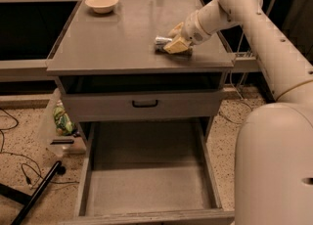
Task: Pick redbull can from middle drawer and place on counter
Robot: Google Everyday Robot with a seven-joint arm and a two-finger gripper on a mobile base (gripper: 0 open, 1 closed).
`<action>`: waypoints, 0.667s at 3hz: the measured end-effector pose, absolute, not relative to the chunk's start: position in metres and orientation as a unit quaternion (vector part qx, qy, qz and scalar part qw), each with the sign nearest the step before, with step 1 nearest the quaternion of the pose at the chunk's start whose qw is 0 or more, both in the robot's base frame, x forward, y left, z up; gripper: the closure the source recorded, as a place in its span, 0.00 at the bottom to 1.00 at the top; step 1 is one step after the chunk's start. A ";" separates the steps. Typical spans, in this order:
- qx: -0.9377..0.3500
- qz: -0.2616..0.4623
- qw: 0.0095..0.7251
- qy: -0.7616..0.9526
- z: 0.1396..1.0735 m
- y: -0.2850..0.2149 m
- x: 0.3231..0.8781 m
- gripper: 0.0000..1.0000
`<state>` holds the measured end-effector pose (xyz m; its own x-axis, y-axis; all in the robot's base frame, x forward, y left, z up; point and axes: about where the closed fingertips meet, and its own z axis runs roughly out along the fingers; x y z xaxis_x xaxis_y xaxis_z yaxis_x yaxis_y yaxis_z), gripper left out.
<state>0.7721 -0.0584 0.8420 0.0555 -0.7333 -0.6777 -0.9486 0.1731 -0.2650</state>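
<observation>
The redbull can [161,42] lies on its side on the counter [117,43], near the right front part of it. My gripper [174,42] is low over the counter with its cream fingers [176,46] around the can's right end, which they hide. The middle drawer [146,180] is pulled out below, and its plain grey floor shows nothing on it.
A cream bowl [101,3] stands at the counter's back left. A closed drawer front with a black handle [145,103] sits under the counter. A green packet [62,120] and a black pole [34,192] with cables lie on the floor at the left.
</observation>
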 end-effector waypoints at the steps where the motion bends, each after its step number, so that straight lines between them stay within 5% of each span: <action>1: -0.626 0.146 0.368 0.671 0.842 -0.058 0.772 0.36; 2: -0.626 0.146 0.368 0.671 0.842 -0.058 0.772 0.12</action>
